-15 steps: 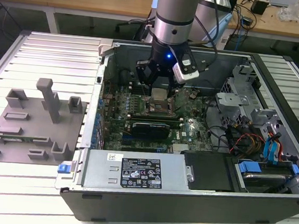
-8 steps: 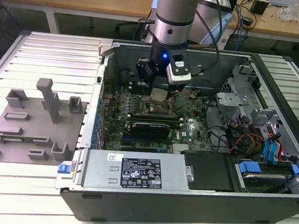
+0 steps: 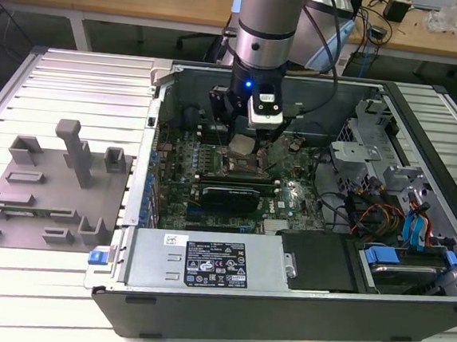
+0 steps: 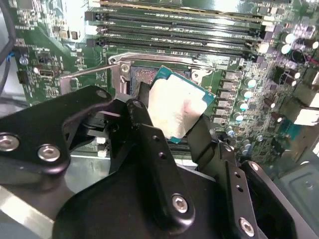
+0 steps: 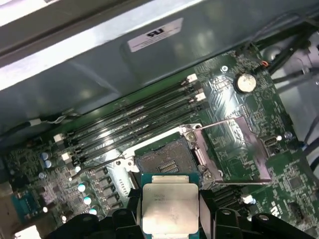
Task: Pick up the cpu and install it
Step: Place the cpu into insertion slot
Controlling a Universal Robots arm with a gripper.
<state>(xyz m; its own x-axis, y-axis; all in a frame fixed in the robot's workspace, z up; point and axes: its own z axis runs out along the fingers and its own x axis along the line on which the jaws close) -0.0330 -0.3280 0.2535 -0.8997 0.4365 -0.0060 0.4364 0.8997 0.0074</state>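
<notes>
Fingers (image 4: 149, 144): yours pinch the cpu (image 4: 180, 105) by two opposite edges.
Cpu: held just above the open socket (image 5: 167, 162) on the motherboard (image 5: 239, 107).
Labels: white printed sticker (image 3: 216, 264) on the power supply (image 3: 153, 256).

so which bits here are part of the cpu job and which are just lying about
Job in hand:
cpu, clamped in the gripper
open socket on the board

Lying about:
grey fixture plate beside the case
expansion card
power supply
</notes>
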